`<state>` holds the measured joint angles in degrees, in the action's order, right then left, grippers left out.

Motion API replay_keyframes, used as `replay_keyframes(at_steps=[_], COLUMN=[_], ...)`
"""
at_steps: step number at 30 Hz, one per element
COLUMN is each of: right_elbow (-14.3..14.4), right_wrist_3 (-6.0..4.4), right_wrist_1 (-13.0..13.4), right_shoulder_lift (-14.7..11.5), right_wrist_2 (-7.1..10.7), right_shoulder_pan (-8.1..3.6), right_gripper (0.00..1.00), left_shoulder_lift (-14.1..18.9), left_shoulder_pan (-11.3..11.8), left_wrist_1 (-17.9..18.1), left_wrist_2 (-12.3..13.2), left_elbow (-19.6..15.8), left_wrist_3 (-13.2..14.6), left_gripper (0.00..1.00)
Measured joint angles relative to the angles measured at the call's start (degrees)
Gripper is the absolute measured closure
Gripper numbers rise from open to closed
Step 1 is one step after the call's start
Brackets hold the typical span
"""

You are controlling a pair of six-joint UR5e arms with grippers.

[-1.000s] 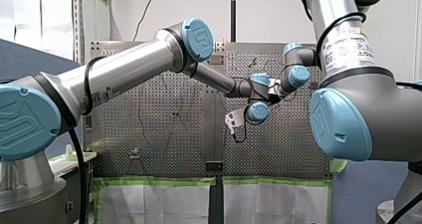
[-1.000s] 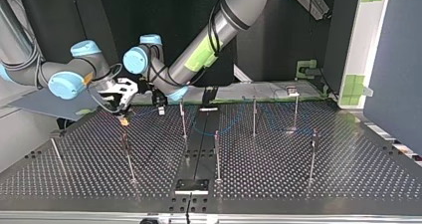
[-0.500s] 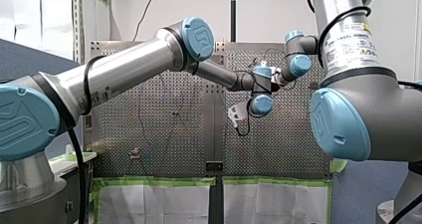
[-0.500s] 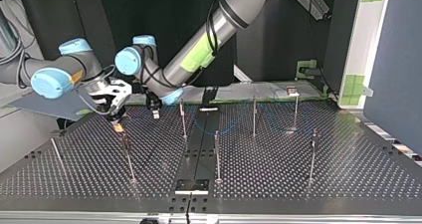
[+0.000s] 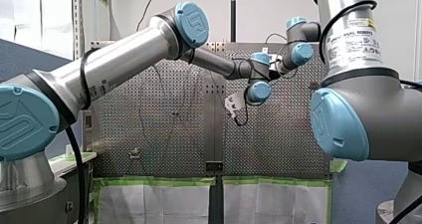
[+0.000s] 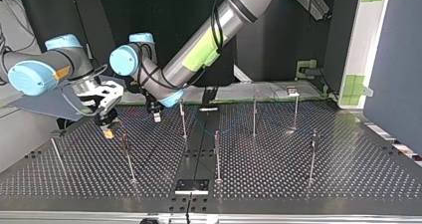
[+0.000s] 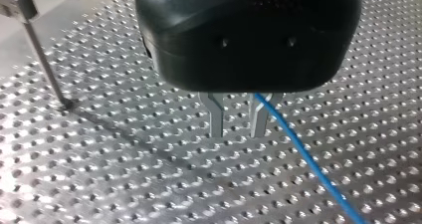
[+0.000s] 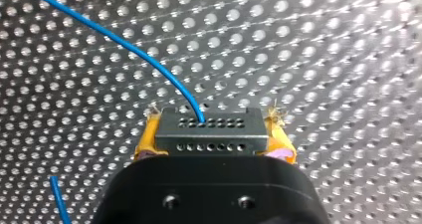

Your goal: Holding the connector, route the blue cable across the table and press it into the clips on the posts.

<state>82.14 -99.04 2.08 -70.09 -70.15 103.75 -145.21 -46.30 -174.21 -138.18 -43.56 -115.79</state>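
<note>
**A:** What did the front view give you?

**B:** Little. My left arm [image 5: 124, 55] and my right arm [image 5: 348, 84] both reached far over the perforated table [image 5: 164, 149], with their wrists close together. I couldn't read either pincer there.

**A:** And the top view?

**B:** My right gripper [image 6: 107, 130] hung low at that view's left, near a post [image 6: 128, 159]. My left gripper [image 6: 157, 116] was beside it, near another post [image 6: 183, 119].

**A:** Left wrist?

**B:** Its fingers [image 7: 215, 117] stood apart and pinched nothing. The blue cable [image 7: 303, 159] crossed one finger and ran off over the table. Whether it touched that finger, I couldn't tell.

**A:** Right wrist?

**B:** The yellow pads [image 8: 148, 143] were clamped on the connector [image 8: 208, 122]. The cable left the connector's far face in a smooth curve.

**A:** So how should the step be done well?

**B:** I judged this was the lead-out toward a post. The clamp needed to be firm and the pull gentle, so nothing kinked at the connector. I'd have brought the cable above the clip and then pressed straight down.
</note>
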Motion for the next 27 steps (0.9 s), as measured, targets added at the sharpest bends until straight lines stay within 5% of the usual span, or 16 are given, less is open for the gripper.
replay_keyframes(at_steps=[11,27], right_elbow=[0.00,0.00], right_wrist_3=[-0.49,-1.46], right_wrist_1=[-1.41,-2.66], right_shoulder_lift=[-3.29,-7.94], right_wrist_2=[0.24,3.56], right_shoulder_pan=[-0.45,-1.34], right_gripper=[1.00,1.00], left_shoulder_lift=[5.35,11.17], left_shoulder_pan=[-0.10,-0.18], left_wrist_1=[2.05,0.32], left_wrist_2=[0.06,0.00], left_elbow=[-4.02,-4.22], left_wrist_3=[2.25,2.90], left_gripper=[0.65,0.63])
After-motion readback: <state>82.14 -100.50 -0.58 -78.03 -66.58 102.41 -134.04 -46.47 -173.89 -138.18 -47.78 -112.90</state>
